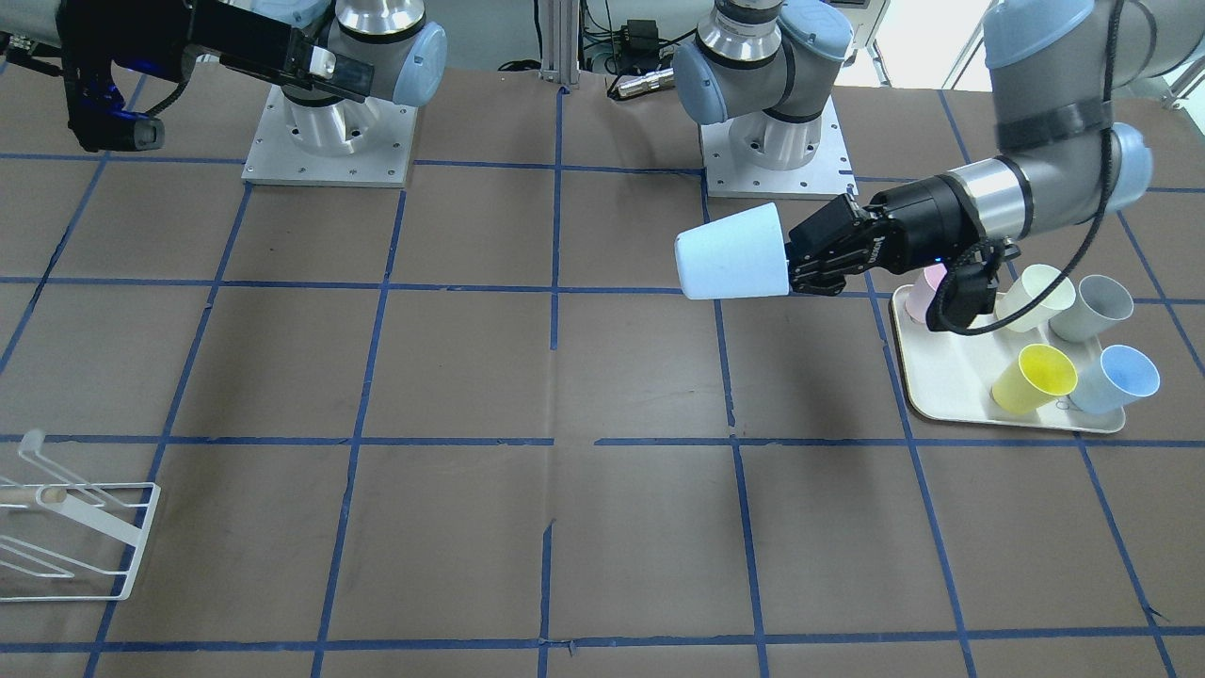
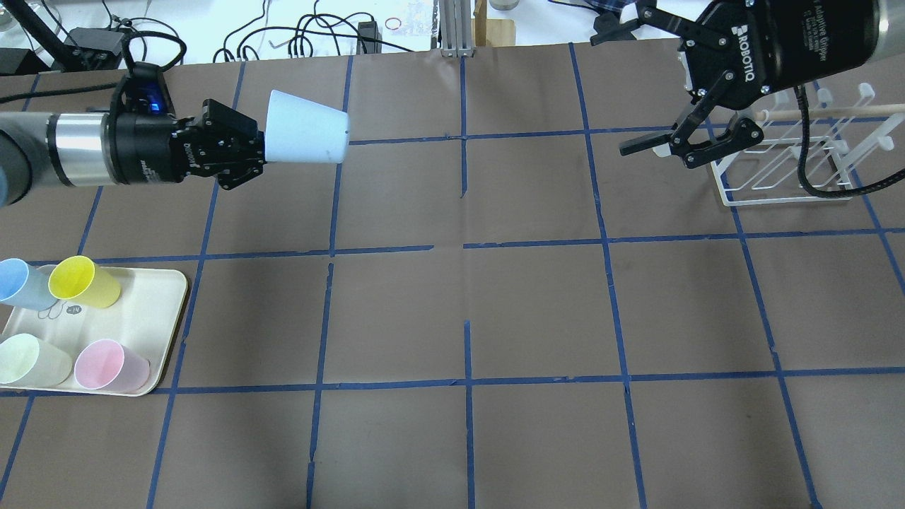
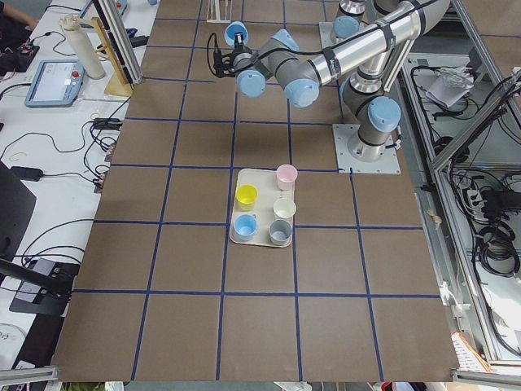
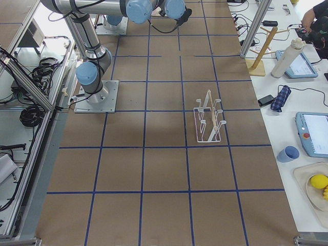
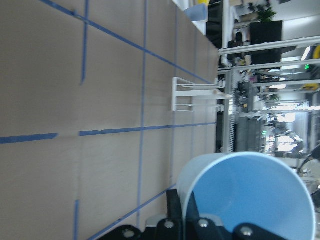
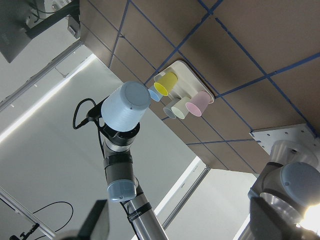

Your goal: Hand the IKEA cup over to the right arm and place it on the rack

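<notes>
My left gripper (image 2: 251,152) is shut on the rim end of the IKEA cup (image 2: 307,129), a pale sky-blue tumbler. It holds the cup on its side above the table, base pointing toward the table's middle. The cup also shows in the front view (image 1: 732,252), the left wrist view (image 5: 250,195) and the right wrist view (image 6: 125,107). My right gripper (image 2: 609,93) is open and empty, held high near the white wire rack (image 2: 785,155). The rack stands at the table's right end (image 1: 66,527). A wide gap lies between the two grippers.
A cream tray (image 2: 166,311) at the left end holds a yellow cup (image 2: 85,281), a greyer-blue cup (image 2: 18,283), a pale green cup (image 2: 28,360) and a pink cup (image 2: 109,366). A grey cup (image 1: 1092,306) also stands there. Both arm bases (image 1: 329,141) stand at the robot's edge.
</notes>
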